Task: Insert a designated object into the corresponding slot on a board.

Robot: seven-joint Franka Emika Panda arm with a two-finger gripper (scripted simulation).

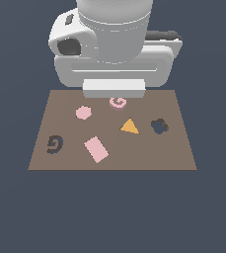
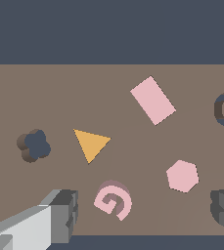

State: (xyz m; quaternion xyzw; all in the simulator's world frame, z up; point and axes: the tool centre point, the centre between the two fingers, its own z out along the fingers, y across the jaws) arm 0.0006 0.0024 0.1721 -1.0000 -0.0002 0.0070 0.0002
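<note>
Hand poised over the pink G piece, nothing gripped yet.

The hand (image 2: 143, 210) hangs with its fingers (image 2: 59, 215) spread wide, and the G piece (image 2: 113, 200) lies flat on the board (image 1: 183, 148) between them, nearer one finger, at the upper middle of the exterior view. The slot (image 1: 55, 144) sits well apart, at that view's left. Closing off-centre could shove or twist the thin piece. The pink hexagon (image 1: 84, 112) lies near enough to get nudged.
</note>
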